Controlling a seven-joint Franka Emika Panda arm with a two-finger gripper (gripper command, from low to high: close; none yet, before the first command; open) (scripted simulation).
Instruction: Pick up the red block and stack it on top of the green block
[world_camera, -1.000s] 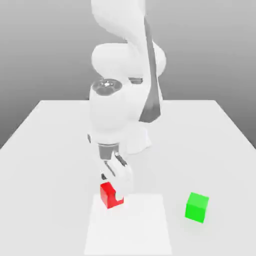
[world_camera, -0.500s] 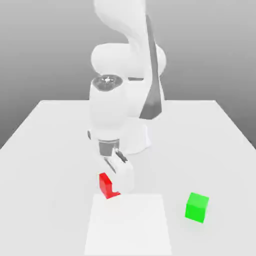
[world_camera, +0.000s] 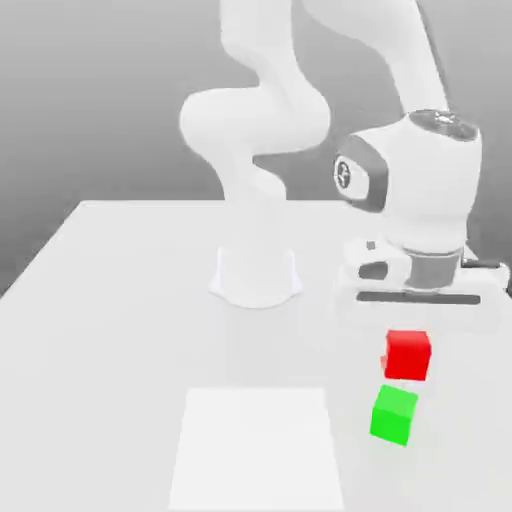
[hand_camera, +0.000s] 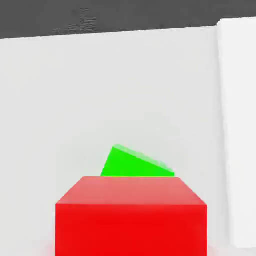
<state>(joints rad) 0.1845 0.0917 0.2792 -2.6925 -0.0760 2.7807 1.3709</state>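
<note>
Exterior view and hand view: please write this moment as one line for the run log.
phase: carry | red block: lifted off the table, just above green block, not yet resting on it | green block: on table | stack: not done

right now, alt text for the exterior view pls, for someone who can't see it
A white robot arm holds the red block in the air just above the green block, which sits on a white table toward the exterior view's right. A paler square patch marks the table's near edge.

No legible text or markings.
</note>
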